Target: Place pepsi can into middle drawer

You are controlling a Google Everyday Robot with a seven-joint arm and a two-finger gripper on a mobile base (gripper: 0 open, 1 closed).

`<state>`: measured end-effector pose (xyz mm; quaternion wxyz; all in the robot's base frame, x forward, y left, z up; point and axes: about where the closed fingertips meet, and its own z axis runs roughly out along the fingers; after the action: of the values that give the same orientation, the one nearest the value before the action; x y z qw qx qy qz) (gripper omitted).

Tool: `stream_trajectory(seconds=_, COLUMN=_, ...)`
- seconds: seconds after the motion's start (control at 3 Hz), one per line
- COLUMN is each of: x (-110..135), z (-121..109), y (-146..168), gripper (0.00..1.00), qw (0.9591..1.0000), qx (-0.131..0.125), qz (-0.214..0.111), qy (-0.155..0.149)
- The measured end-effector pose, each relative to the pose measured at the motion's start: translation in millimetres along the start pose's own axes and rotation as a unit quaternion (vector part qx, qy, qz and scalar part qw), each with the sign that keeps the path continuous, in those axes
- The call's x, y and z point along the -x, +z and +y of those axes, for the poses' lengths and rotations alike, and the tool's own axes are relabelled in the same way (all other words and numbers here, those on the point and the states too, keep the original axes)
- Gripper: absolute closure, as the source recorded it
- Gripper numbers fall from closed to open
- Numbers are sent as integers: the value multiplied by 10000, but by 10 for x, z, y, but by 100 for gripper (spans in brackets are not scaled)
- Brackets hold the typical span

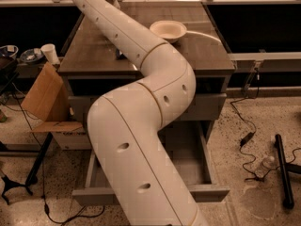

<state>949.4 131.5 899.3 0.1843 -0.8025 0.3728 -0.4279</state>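
Note:
My white arm fills the middle of the camera view and runs up over the cabinet's counter to the top edge. The gripper is mostly hidden behind the arm near that edge. No pepsi can shows. Only a small dark thing peeks out beside the arm on the counter, and I cannot tell what it is. The middle drawer stands pulled out below a shut grey drawer front. Its grey tray is bare where it shows, and the arm hides much of it.
A white bowl sits on the counter's far right part. Left of the cabinet stand a cardboard box, a white cup and some dishes. Cables, a plastic bottle and a black bar lie on the floor at right.

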Motion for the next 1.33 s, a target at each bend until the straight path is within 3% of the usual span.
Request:
stream_trajectory(seconds=0.67, x=69, z=-27, y=20, gripper=0, qw=9998, qx=-8, qz=-61, qy=-202)
stream_trajectory(seconds=1.33, x=222, z=-10, y=60, gripper=0, qw=9981, qx=-141, qz=-517, qy=-304)
